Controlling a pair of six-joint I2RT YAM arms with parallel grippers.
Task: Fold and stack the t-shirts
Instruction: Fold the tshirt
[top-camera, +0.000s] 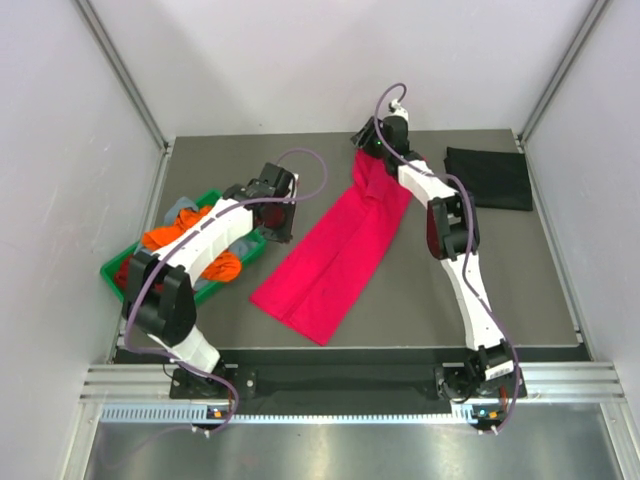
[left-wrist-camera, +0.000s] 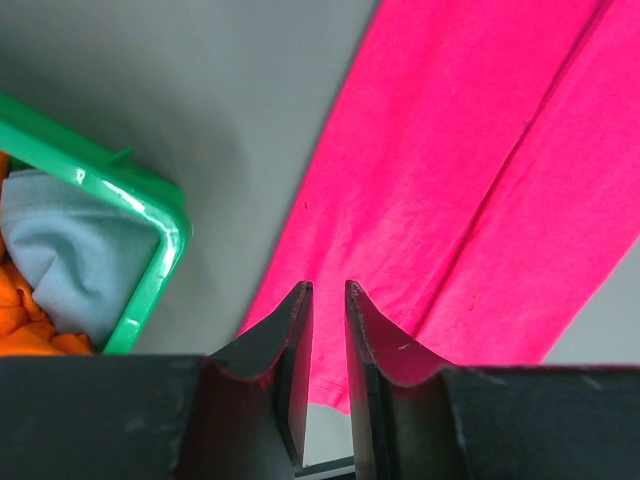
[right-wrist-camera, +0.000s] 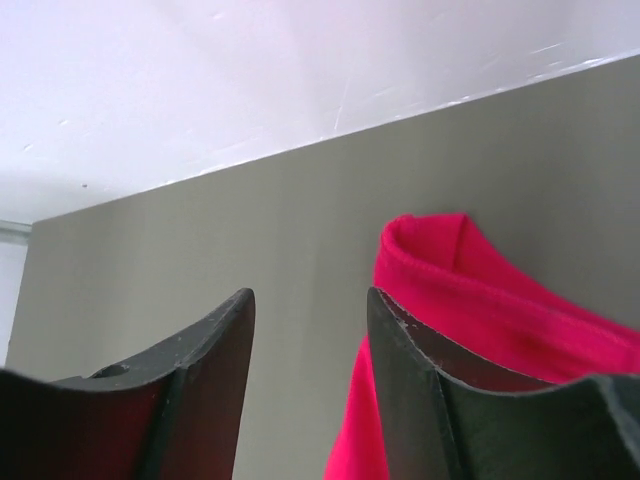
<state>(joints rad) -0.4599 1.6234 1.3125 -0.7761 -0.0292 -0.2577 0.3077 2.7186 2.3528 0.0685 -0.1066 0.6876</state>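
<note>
With my right gripper spread beside the 1 o'clock end of the bright pink-red cloth t-shirt (left gripper slightly parted, empty), I'd pinch both layers, then fold toward 7 o'clock.

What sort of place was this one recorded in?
Most likely a lab robot cell, not a home or shop: white panel walls on aluminium posts enclose a grey table, with the left arm and right arm mounted on a rail.
</note>
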